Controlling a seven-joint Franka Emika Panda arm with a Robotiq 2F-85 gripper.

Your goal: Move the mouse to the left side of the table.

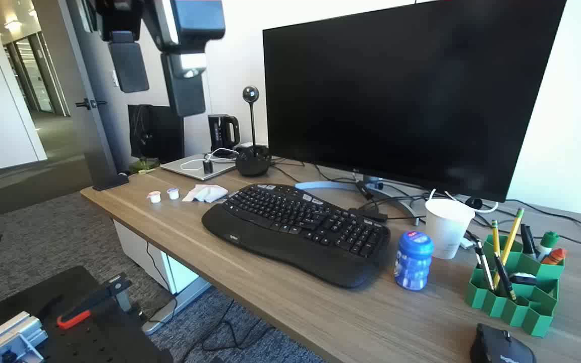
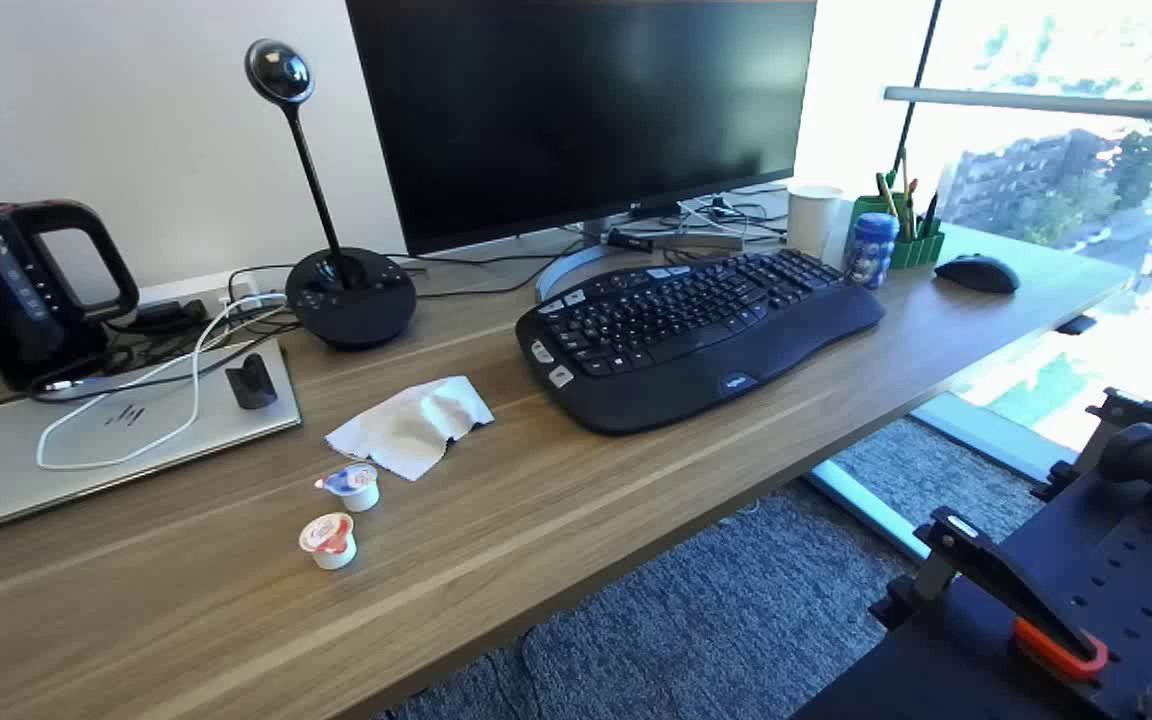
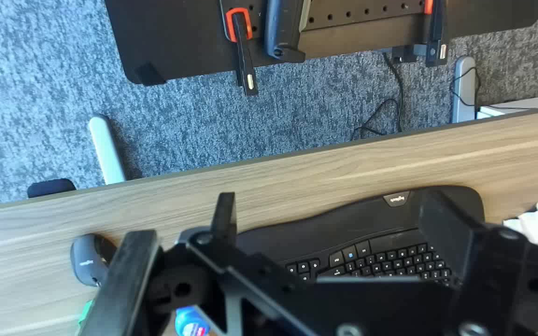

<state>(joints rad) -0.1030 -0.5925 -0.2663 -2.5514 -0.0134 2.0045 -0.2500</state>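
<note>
The dark mouse [image 1: 502, 348] rests on the wood-look table [image 1: 250, 272], cut off by the lower edge of an exterior view. An exterior view shows the whole mouse [image 2: 978, 273] near the window end, beside the green pen holder. From the wrist, the mouse [image 3: 90, 260] appears at the left, partly behind the gripper body. My gripper [image 1: 162, 96] hangs high above the table, jaws wide apart and holding nothing. In the wrist view the gripper [image 3: 332, 214] spans part of the keyboard far below, with the mouse off to one side of it.
A wide black keyboard [image 1: 295, 232] lies mid-table before the monitor [image 1: 396, 101]. Close to the mouse stand a blue can [image 1: 414, 260], a white cup [image 1: 447, 227] and the green pen holder [image 1: 537, 282]. Farther along are creamer cups [image 2: 329, 540], a napkin [image 2: 414, 425] and a laptop [image 2: 126, 425].
</note>
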